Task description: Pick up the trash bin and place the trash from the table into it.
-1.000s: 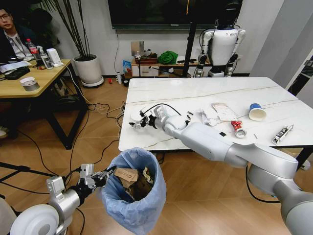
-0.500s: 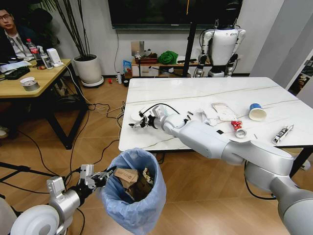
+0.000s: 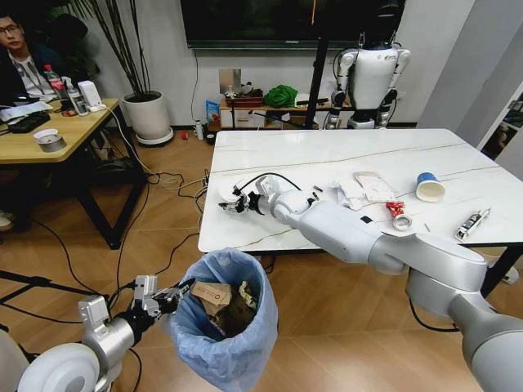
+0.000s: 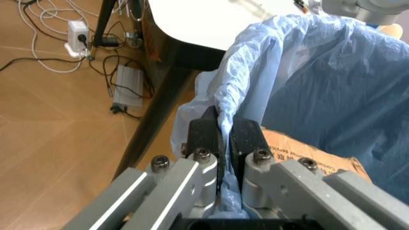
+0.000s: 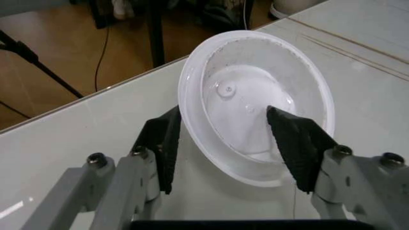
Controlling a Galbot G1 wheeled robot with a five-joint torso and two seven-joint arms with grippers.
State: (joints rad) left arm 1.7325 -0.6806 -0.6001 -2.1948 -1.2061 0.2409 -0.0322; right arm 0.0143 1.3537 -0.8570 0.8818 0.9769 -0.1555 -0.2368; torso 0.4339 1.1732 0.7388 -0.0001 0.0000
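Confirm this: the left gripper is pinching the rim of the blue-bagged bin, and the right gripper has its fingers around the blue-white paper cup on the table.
Not the cup. The right wrist view shows the right gripper open around a white plastic lid at the table corner; the paper cup stands untouched. The left gripper does pinch the bin rim.

From the head view I can't make out the small silver item (image 3: 472,224) near the worktop's (image 3: 327,155) right edge; it is too small to tell. My right arm covers part of the worktop and some litter. In the left wrist view the trash bin (image 4: 319,91) runs off the frame, its rim fold pinched between the fingers (image 4: 206,134).
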